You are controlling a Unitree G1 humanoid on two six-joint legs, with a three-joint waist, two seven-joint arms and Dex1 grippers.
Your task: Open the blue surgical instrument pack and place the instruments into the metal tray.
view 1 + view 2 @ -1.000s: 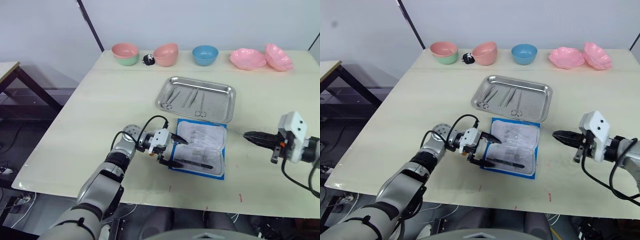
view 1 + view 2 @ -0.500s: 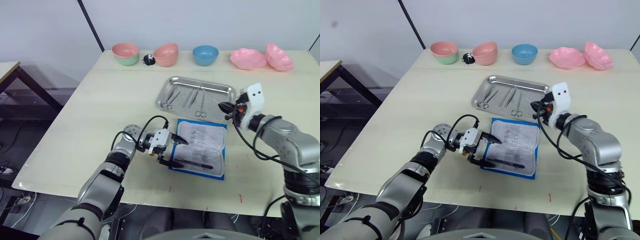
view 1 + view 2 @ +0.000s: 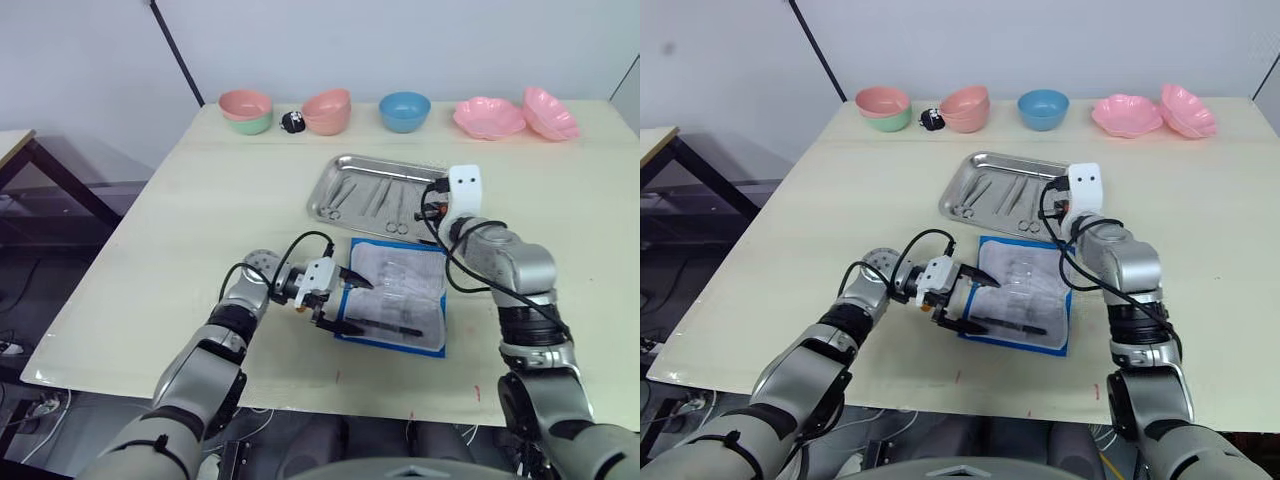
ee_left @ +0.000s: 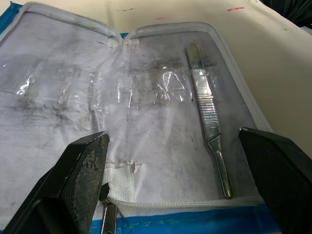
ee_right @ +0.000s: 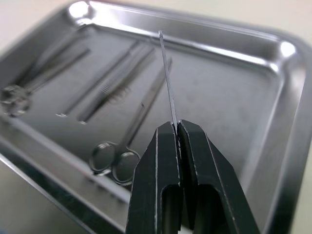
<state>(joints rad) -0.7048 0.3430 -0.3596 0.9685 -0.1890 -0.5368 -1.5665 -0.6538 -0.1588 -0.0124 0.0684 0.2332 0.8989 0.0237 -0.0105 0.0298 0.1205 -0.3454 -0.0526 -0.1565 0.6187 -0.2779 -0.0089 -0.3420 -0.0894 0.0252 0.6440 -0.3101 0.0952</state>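
Your right pincer (image 5: 176, 127), pinching a thin instrument (image 5: 167, 78), has swung in over the tray (image 3: 452, 182), ready to drop, while your left pincer (image 4: 170, 165) stays spread over the open pack (image 3: 437, 345).

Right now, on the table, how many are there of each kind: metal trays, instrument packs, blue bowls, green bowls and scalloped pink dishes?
metal tray: 1
blue surgical instrument pack: 1
blue bowl: 1
green bowl: 1
scalloped pink dishes: 2
Total: 6
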